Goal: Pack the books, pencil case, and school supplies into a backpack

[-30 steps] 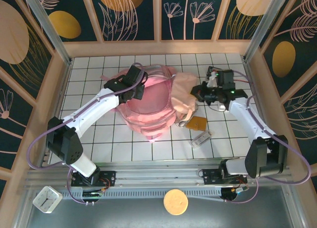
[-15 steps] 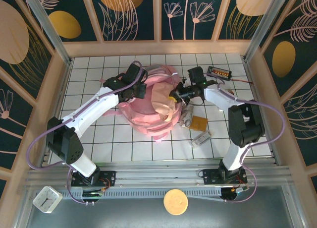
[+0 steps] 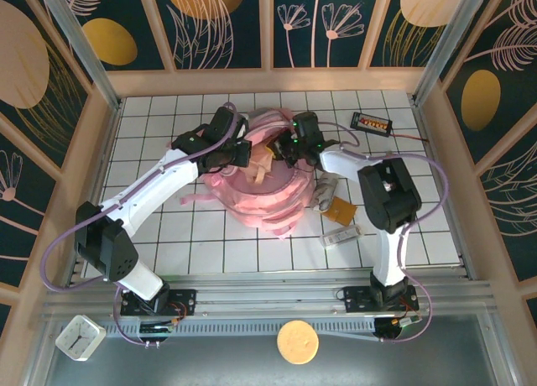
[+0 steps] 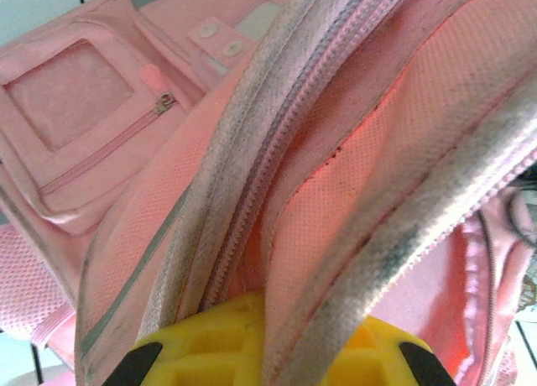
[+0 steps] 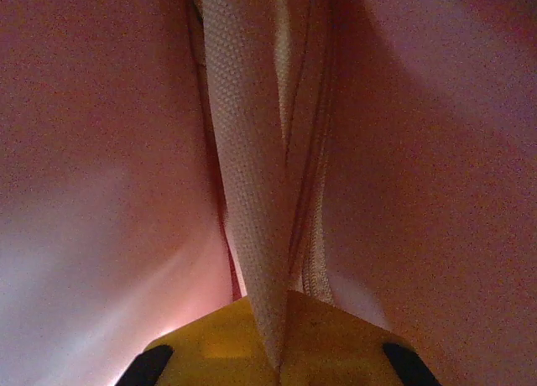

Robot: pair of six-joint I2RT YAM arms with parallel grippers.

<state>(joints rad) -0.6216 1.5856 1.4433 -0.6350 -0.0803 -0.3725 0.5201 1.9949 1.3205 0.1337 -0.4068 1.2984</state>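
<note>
One backpack [image 3: 260, 203] is seen lying near the middle of the white-tiled table [image 3: 168, 235], and both grippers are held at its far, upper edge. The left gripper [image 3: 242, 153] is placed at the far-left side of the bag. In the left wrist view its two yellow fingers [image 4: 226, 348] are closed on the grey-edged zipper rim of the backpack [image 4: 361, 151].

The right gripper [image 3: 284, 153] is placed just right of it, pushed into the bag's opening. One pencil case [image 3: 262, 166] is seen as a beige strip inside that opening, between the two grippers. In the right wrist view the right gripper [image 5: 277, 348] is clamped on a fold of the pencil case [image 5: 247, 193], with pink fabric on either side.

To the right of the bag, one orange-brown book [image 3: 338, 208] lies flat. One whitish-grey block [image 3: 340, 235] lies just nearer. One black gadget [image 3: 371, 122] with orange digits is seen at the far right.
</note>
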